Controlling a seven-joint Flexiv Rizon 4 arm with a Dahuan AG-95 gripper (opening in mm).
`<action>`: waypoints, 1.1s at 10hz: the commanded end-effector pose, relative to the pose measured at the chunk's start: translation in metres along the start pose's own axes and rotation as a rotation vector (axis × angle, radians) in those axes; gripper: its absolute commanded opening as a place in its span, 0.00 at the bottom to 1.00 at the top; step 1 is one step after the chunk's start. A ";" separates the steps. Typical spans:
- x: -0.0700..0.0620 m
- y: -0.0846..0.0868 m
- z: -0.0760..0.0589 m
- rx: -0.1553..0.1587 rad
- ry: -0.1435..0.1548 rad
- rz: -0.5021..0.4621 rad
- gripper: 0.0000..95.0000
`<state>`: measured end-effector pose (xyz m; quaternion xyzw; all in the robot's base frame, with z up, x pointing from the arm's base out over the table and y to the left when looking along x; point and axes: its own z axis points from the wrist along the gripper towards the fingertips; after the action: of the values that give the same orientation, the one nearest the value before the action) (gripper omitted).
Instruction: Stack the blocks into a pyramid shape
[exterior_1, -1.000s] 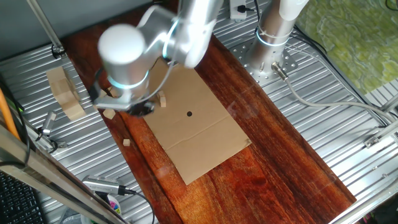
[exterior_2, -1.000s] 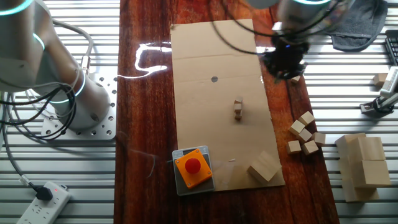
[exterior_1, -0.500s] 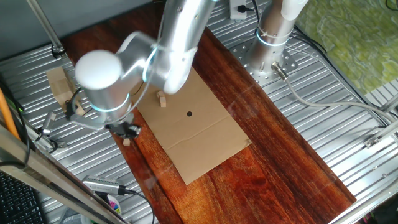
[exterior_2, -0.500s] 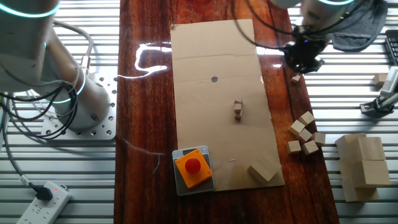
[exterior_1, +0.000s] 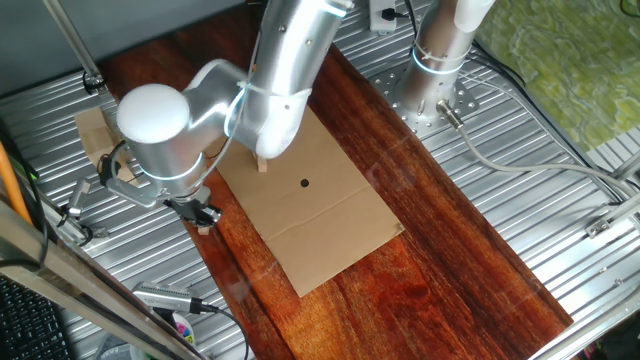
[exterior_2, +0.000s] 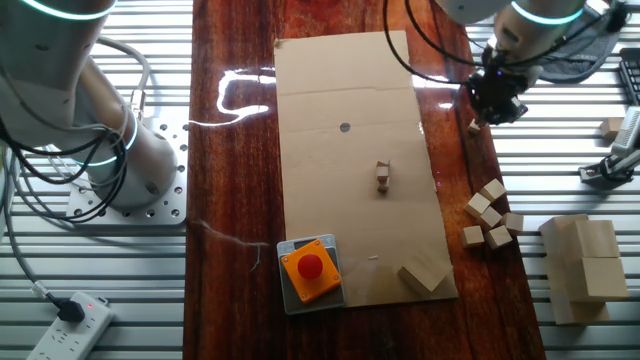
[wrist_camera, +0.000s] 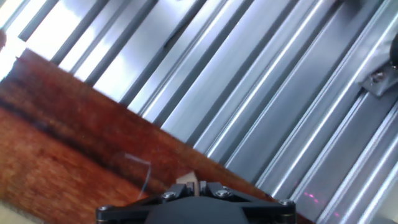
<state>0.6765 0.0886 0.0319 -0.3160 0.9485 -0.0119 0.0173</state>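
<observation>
Over a lone block, end effector, grip unreadable; block cluster nearby.

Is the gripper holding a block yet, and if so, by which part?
Cannot tell. The gripper sits low over a single small block at the board's edge, but no view shows clearly whether its fingertips hold it.

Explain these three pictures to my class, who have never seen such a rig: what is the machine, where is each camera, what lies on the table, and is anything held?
The machine is one silver robot arm ending in a gripper with two jaws. Two cameras look at the table from different sides; a third rides on the hand. On the dark wooden board lies a cardboard sheet carrying two tiny stacked blocks and a red push button. More loose blocks sit nearby. The gripper hangs over a single block; whether it holds it cannot be told.
</observation>
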 end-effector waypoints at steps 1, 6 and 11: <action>0.001 0.002 -0.001 -0.001 0.002 -0.093 0.60; -0.002 0.007 0.002 0.004 0.016 -0.156 0.60; 0.004 0.010 0.013 0.017 0.019 -0.209 0.40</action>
<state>0.6680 0.0927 0.0184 -0.4135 0.9101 -0.0255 0.0105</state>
